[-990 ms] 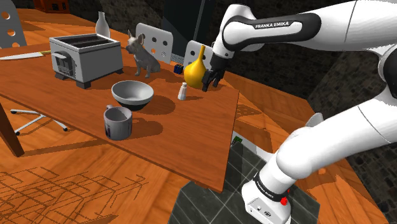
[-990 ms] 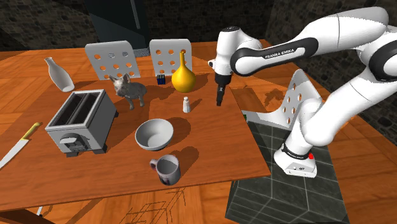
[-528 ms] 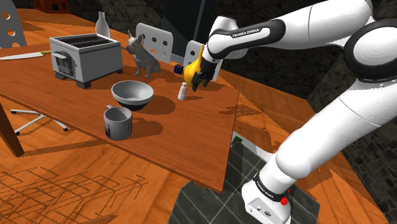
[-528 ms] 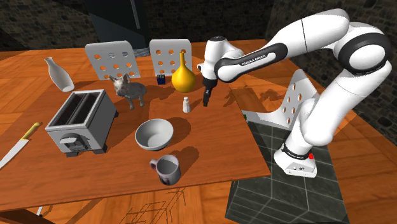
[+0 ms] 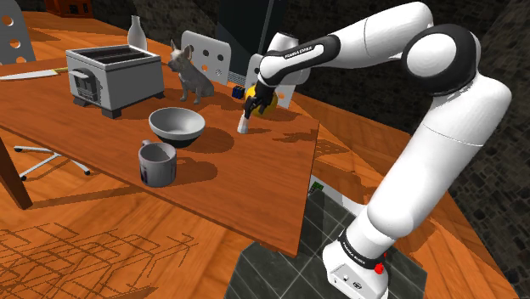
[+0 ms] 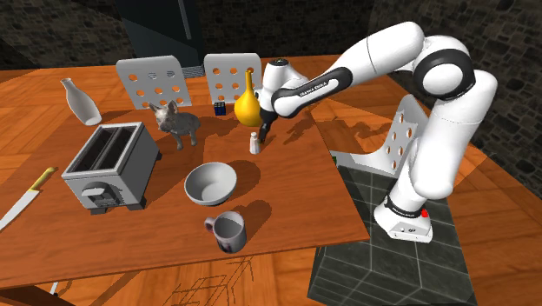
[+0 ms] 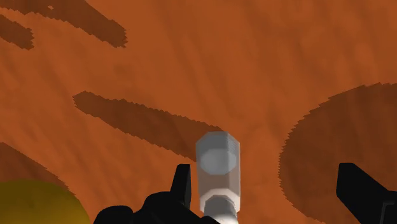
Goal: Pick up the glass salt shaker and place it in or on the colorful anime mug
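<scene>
a wide bench (image 5: pixel 255 183) of reddish-brown wood stands on a floor (image 5: pixel 93 246) of orange planks, with a patch of dark square tiles (image 5: pixel 280 263) just beside its near corner. a white chair (image 6: pixel 149 82) with round holes in its back and a second chair (image 6: pixel 228 76) stand side by side at the far edge; a third chair (image 6: pixel 405 130) stands at the second exterior view's right. rough dark stone walls (image 6: pixel 52 30) close the room, and a tall dark panel (image 6: pixel 161 26) rises behind the chairs. soft shadows lie on the bench.

"FRANKA EMIKA" — on the white forearm (image 5: pixel 340 44)
</scene>
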`<action>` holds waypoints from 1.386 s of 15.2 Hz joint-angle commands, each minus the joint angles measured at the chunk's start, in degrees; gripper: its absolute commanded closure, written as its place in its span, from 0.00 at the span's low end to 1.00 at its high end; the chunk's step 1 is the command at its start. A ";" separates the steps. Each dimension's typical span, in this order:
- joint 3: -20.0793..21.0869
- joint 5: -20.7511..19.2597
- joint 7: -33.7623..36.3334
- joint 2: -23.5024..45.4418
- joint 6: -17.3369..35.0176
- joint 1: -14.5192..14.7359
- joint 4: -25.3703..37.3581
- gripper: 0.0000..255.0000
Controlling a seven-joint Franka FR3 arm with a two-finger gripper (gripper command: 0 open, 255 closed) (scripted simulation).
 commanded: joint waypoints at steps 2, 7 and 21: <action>-0.45 0.77 -1.24 5.88 2.66 -0.82 4.97 0.00; -0.40 1.13 -1.55 9.49 5.45 -1.02 6.16 0.00; -0.31 1.31 -1.67 11.60 7.45 -1.05 6.27 1.00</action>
